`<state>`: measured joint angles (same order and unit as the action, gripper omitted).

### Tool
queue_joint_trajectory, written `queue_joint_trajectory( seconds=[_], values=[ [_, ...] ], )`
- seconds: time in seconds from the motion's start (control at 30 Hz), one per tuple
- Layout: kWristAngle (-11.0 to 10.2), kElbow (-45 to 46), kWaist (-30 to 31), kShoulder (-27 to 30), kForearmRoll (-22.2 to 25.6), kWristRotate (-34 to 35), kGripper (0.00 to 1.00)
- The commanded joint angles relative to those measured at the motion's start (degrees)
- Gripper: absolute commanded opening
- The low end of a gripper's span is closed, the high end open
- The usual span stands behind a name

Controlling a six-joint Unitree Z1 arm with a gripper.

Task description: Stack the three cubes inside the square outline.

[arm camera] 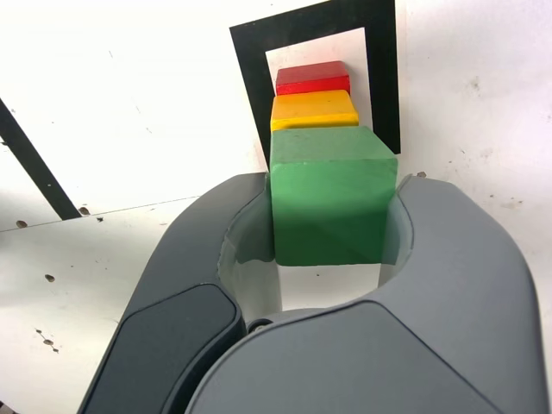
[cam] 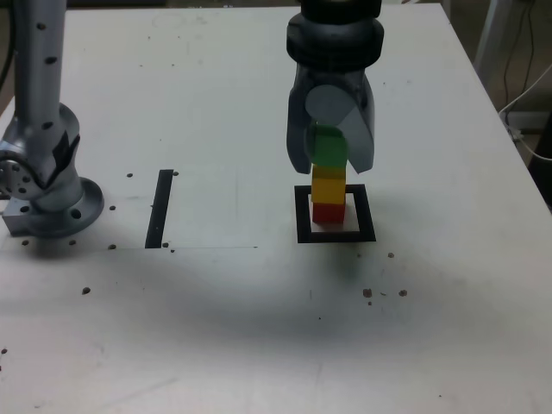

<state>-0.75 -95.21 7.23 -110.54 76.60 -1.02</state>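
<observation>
In the exterior view a red cube (cam: pixel 328 212) stands inside the square outline (cam: pixel 302 216), and a yellow cube (cam: pixel 328 184) sits on top of it. My gripper (cam: pixel 329 162) hangs straight above them, shut on the green cube (cam: pixel 326 145). That cube is directly over the yellow one, at or just above its top face; I cannot tell whether they touch. In the wrist view both jaws press the sides of the green cube (arm camera: pixel 332 194) held by the gripper (arm camera: pixel 335 207). Beyond it show the yellow cube (arm camera: pixel 314 109), the red cube (arm camera: pixel 312 77) and the square outline (arm camera: pixel 384 69).
A straight black tape strip (cam: pixel 160 209) lies on the white table to the exterior view's left of the square, and also shows in the wrist view (arm camera: pixel 30 159). The arm's base (cam: pixel 47 185) stands at the far left. Cables (cam: pixel 528 95) hang off the table's right edge.
</observation>
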Motion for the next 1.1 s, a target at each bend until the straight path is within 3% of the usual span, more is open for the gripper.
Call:
queue_joint_trajectory(
  seconds=[0.0, 0.8, 0.87, 1.07],
  values=[
    [0.1, 0.1, 0.1, 0.4, -0.2, 0.1, 0.29],
    [0.3, 1.8, 0.0, -0.3, -1.7, 0.1, 0.3],
    [0.5, 2.1, 0.0, -0.3, -1.8, 0.1, 0.38],
    [1.1, 2.9, -0.1, -0.5, -2.8, -0.5, 0.84]
  ],
)
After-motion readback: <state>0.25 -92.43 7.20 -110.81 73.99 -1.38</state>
